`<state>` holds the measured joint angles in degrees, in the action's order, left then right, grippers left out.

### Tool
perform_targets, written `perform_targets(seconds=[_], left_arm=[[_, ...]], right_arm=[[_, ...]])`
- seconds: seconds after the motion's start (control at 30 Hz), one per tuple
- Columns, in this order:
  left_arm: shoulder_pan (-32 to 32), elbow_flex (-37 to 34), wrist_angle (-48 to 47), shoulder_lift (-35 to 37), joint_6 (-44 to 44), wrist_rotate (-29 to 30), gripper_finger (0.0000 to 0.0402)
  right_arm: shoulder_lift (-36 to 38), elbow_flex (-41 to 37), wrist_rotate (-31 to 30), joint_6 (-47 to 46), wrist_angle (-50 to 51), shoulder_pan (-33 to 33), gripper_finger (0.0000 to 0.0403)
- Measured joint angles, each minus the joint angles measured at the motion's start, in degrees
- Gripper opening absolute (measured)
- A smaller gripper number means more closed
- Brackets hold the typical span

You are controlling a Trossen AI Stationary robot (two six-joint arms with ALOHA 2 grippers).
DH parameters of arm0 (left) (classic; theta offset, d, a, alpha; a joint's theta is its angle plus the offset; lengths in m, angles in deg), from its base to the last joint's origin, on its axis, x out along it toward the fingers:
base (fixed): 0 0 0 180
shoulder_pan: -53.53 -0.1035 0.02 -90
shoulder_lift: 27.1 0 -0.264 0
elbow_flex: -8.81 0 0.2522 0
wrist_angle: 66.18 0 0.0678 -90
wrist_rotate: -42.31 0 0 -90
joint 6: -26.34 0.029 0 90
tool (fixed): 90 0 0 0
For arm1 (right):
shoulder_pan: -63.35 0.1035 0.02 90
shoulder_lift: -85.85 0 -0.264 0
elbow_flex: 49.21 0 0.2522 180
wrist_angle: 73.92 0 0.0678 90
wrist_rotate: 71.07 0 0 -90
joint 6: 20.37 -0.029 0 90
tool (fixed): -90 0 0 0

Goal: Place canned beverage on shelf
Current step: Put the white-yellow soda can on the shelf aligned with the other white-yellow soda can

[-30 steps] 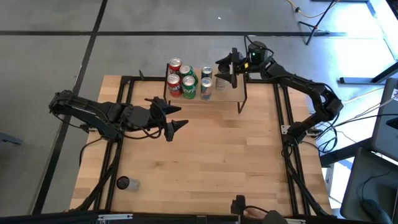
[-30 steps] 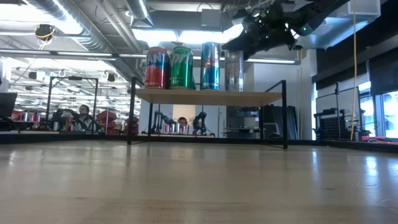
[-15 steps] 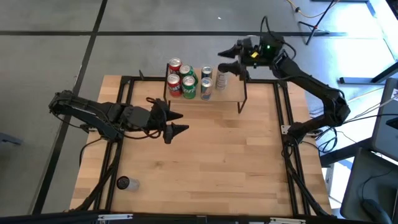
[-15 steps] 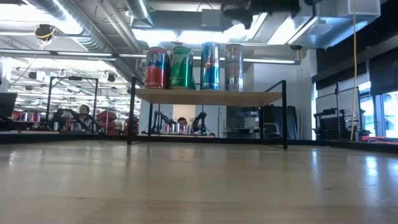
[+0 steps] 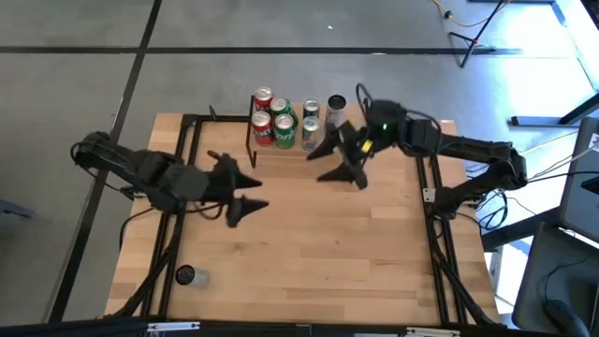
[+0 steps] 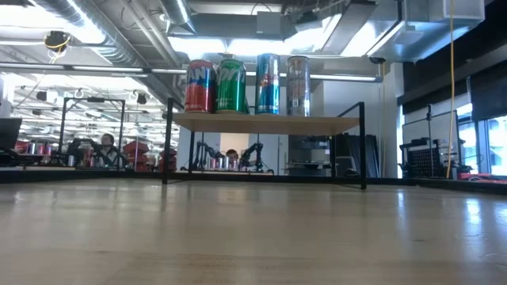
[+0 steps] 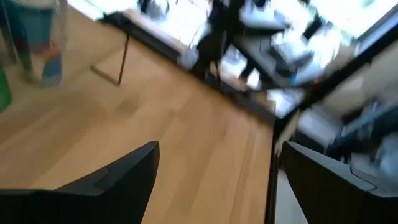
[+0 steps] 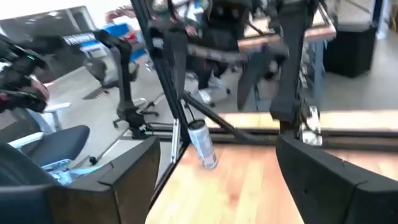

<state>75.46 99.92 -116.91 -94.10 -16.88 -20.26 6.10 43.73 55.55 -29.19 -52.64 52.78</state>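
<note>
Right gripper (image 5: 332, 159) has swung back from above the shelf (image 5: 348, 140) to hang over the worktop (image 5: 328, 243) in front of it, fingers spread wide, empty | silver can (image 6: 298, 76) stands on the shelf, last in a row beside the blue can (image 6: 268, 74) | left gripper (image 5: 245, 190) waits over the worktop's left half, fingers wide apart

The shelf (image 5: 318, 140) sits at the upper middle of the frame, at the desk's (image 5: 309, 243) far edge. Seven cans (image 5: 273, 117) stand on it, crowded toward its left end, with the rightmost can (image 5: 336, 102) at the back. The right tool (image 5: 332, 159), fingers spread, is over the shelf's front right part. The left tool (image 5: 241, 187), also spread, is left of centre. A lone can (image 5: 185, 275) stands at the lower left of the desk.
</note>
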Motion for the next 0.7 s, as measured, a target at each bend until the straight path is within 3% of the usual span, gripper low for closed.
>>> perform_targets(seconds=[0.13, 0.33, 0.53, 0.7], left_arm=[[7.1, 3.3, -9.9, -0.1, -5.2, -0.3, 0.033], [20.1, 3.7, -16.9, -0.3, -15.0, -3.6, 0.033], [31.2, 3.7, -27.2, -0.5, -28.8, -6.8, 0.033], [36.4, 3.7, -32.5, -0.7, -36.7, -11.0, 0.0326]], right_arm=[[0.0, 0.0, -10.4, -4.6, -0.5, 6.9, 0.0305], [-2.7, 0.0, -26.5, -6.5, -3.9, 19.0, 0.0305], [-7.9, 0.0, -36.8, -11.0, -4.3, 28.3, 0.0305], [-12.1, -0.1, -42.9, -15.7, -4.5, 33.2, 0.0305]])
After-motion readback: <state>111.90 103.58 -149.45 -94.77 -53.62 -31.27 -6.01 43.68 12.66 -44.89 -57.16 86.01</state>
